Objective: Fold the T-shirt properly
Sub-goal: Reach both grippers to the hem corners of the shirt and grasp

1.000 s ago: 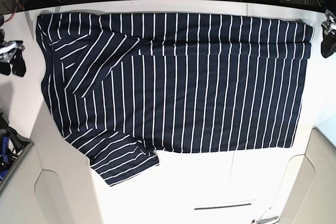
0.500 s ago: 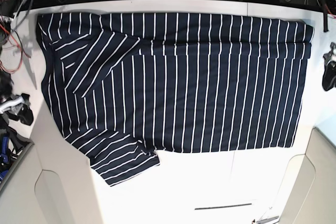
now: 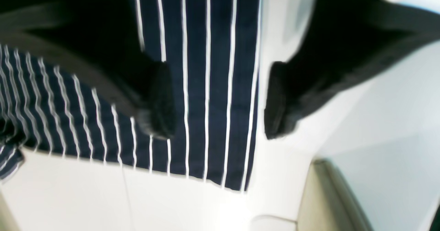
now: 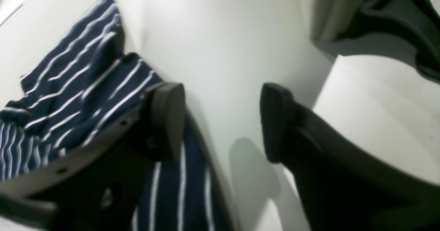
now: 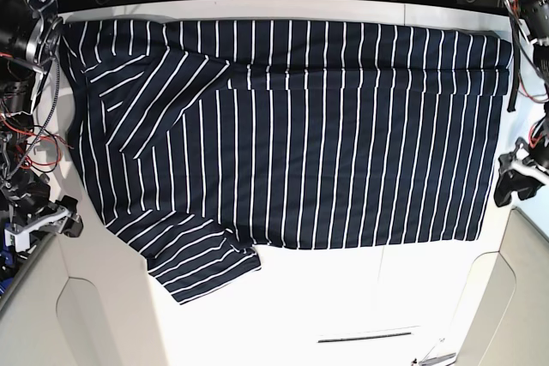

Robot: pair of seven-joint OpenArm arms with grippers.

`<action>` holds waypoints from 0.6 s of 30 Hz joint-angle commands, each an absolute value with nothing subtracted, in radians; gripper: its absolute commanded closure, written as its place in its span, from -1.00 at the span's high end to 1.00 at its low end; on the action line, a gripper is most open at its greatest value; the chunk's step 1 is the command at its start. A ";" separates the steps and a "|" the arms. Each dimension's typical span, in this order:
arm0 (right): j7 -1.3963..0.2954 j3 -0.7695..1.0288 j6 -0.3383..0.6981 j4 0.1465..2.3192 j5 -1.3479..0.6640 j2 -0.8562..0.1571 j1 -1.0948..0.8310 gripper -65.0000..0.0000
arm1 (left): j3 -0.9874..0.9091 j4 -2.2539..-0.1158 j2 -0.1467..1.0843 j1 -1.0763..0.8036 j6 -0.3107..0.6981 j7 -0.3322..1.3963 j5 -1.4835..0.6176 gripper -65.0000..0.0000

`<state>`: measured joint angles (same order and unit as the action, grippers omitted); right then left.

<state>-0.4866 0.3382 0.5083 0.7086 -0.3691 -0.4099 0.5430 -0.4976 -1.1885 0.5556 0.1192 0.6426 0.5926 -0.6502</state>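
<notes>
Stripes run across the short way of the shirt (image 5: 283,135), which lies flat on the white table (image 5: 343,297), filling most of its top. Its long axis runs side to side in the base view. The collar end and sleeves lie toward that view's left, the straight hem toward its right. One sleeve (image 5: 202,255) sticks out toward the near edge at lower left; the other is folded in over the body at upper left, its stripes slanting. A band along the far edge looks folded over. No container shows in any view.

The left gripper (image 5: 515,176) hangs just off the hem's near corner, at the base view's right edge. Its wrist view shows the jaws spread wide with nothing between them; below them lie the shirt's hem corner (image 3: 213,86) and bare table. The right gripper (image 5: 53,216) sits at the base view's left edge, near the lower sleeve. Its jaws are also spread and empty; one finger (image 4: 168,117) hangs over striped cloth (image 4: 68,83), the other over bare table.

Only the base view shows the whole shirt. Only the wrist views show the jaw gaps plainly, though both are blurred.
</notes>
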 commanded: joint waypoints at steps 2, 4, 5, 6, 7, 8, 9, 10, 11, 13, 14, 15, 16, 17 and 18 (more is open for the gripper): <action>-0.467 0.341 0.515 0.714 -0.381 -0.431 0.570 0.07 | -0.465 -1.112 0.593 0.204 0.647 0.547 -0.654 0.40; -0.470 0.341 0.516 0.707 -0.381 -0.431 0.568 0.07 | -0.430 -1.022 0.599 0.265 0.647 0.531 -0.633 0.40; -0.471 0.341 0.516 0.702 -0.381 -0.431 0.567 0.07 | -0.415 -0.979 0.599 0.294 0.646 0.518 -0.614 0.40; -0.471 0.341 0.516 0.697 -0.381 -0.431 0.567 0.07 | -0.401 -0.937 0.599 0.320 0.646 0.504 -0.593 0.40; -0.471 0.341 0.516 0.693 -0.381 -0.431 0.567 0.07 | -0.387 -0.897 0.599 0.344 0.637 0.491 -0.572 0.40; -0.471 0.341 0.516 0.688 -0.381 -0.431 0.567 0.07 | -0.374 -0.856 0.599 0.367 0.622 0.476 -0.551 0.40; -0.471 0.341 0.516 0.683 -0.381 -0.431 0.567 0.07 | -0.362 -0.817 0.599 0.387 0.605 0.459 -0.532 0.40; -0.471 0.341 0.516 0.681 -0.381 -0.429 0.567 0.07 | -0.353 -0.781 0.599 0.404 0.591 0.439 -0.514 0.40; -0.471 0.341 0.517 0.679 -0.381 -0.429 0.567 0.07 | -0.345 -0.747 0.599 0.419 0.573 0.419 -0.496 0.40; -0.471 0.341 0.524 0.672 -0.381 -0.429 0.567 0.07 | -0.338 -0.686 0.599 0.447 0.548 0.371 -0.467 0.40; -0.471 0.341 0.525 0.667 -0.381 -0.429 0.567 0.07 | -0.338 -0.661 0.599 0.458 0.537 0.353 -0.456 0.40; -0.471 0.341 0.525 0.664 -0.381 -0.429 0.567 0.07 | -0.338 -0.638 0.599 0.471 0.529 0.340 -0.444 0.40; -0.471 0.340 0.528 0.663 -0.381 -0.429 0.565 0.07 | -0.338 -0.620 0.599 0.482 0.523 0.335 -0.437 0.40; -0.470 0.341 0.531 0.663 -0.385 -0.429 0.562 0.07 | -0.338 -0.607 0.598 0.488 0.517 0.334 -0.436 0.40; -0.470 0.341 0.532 0.663 -0.390 -0.428 0.557 0.07 | -0.338 -0.598 0.598 0.493 0.516 0.335 -0.436 0.40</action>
<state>-0.4904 0.3382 0.5201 0.6487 -0.3737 -0.4122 0.5316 -0.3351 -0.5850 0.5743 0.4633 0.5121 0.3580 -0.4244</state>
